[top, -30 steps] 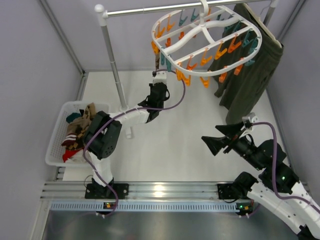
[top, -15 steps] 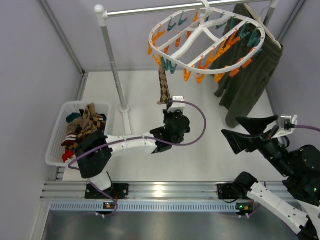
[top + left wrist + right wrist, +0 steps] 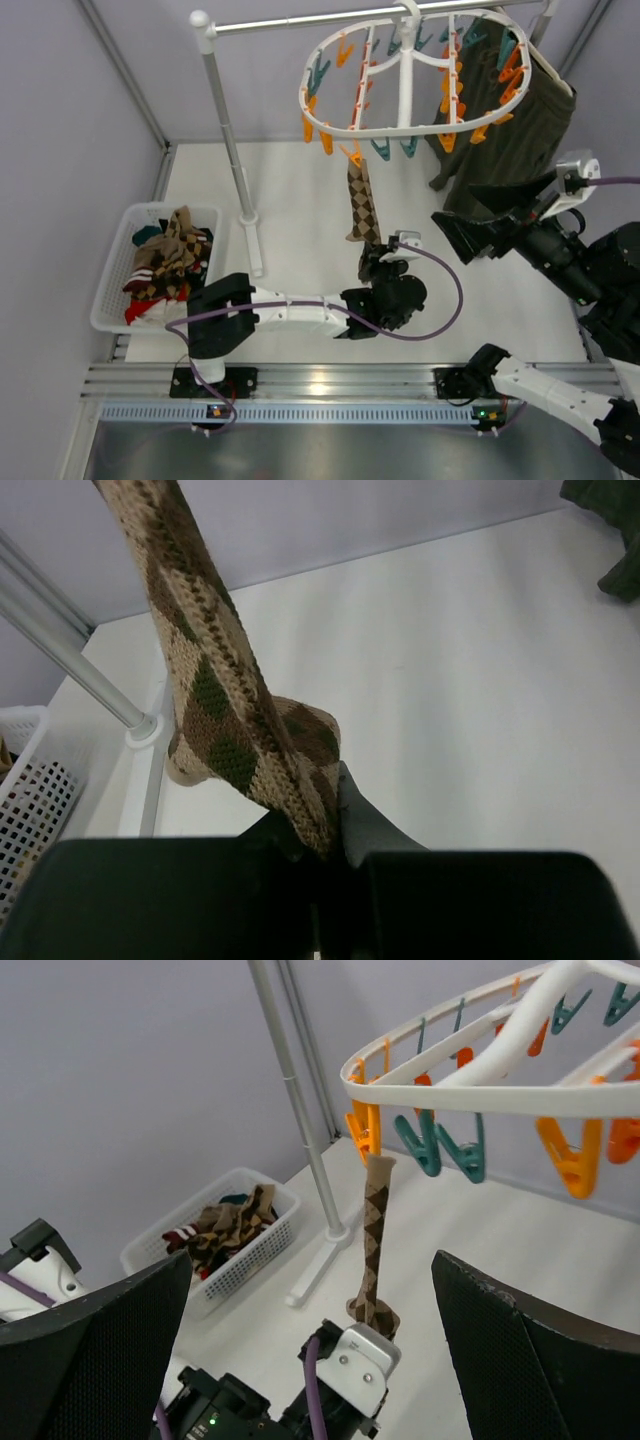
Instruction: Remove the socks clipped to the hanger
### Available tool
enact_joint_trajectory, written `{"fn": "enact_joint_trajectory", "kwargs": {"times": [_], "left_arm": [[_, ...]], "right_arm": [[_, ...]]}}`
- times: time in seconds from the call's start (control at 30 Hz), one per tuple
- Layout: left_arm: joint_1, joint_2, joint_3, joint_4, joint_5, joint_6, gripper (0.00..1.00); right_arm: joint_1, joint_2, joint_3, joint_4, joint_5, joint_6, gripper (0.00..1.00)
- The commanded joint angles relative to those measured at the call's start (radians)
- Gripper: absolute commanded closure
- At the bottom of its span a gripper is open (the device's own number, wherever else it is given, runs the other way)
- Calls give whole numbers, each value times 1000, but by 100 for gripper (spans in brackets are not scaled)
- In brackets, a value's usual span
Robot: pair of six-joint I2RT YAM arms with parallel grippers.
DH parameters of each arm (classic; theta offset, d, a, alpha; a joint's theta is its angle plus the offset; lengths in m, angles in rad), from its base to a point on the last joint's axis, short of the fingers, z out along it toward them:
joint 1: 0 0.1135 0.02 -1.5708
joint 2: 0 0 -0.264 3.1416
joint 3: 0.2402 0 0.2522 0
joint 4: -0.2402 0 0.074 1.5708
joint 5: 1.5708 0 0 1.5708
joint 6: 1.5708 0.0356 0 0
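Top external first: what edges do we have around the sock [image 3: 362,205]?

We see the rail stand's pole [image 3: 228,140] to its left and the olive garment [image 3: 500,130] to its right, both well apart from it. The white hanger [image 3: 410,70] hangs above, and the sock's top end meets an orange clip [image 3: 350,155] on the hanger's near rim. Bare white tabletop [image 3: 300,200] lies on either side beneath it.

And further out?

We have grey walls [image 3: 60,150] left and right. The white basket [image 3: 108,290] sits against the left wall, with more socks [image 3: 165,260] heaped inside it.

How do our arms sit?

Our left arm [image 3: 290,312] reaches low across the table toward the right, wrist turned upward. On the left wrist view our left gripper [image 3: 325,825] is clamped tight on the sock's lower end, and the sock runs up straight and slightly tilted from the fingers. Our right gripper [image 3: 455,207] hovers raised to the right of the sock, near the garment's hem. Its fingers are spread wide with nothing between them, pointing left toward the hanger.
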Motion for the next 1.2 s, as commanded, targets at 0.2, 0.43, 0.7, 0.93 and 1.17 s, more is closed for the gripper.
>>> {"fn": "enact_joint_trajectory", "kwargs": {"times": [0.2,0.43,0.7,0.93,1.17], "left_arm": [[-14,-13,22,34,-139,17,100],[-15,-13,7,34,-115,-1,100],[-18,-10,9,34,-100,-12,100],[-26,-5,9,34,-89,-20,100],[-29,-11,1,34,-90,-26,100]], "right_arm": [[-10,274,96,1,-146,-21,13],[32,435,143,65,-38,-106,18],[50,564,197,98,145,-215,22],[73,607,235,162,183,-243,26],[75,646,261,202,197,-304,30]]}}
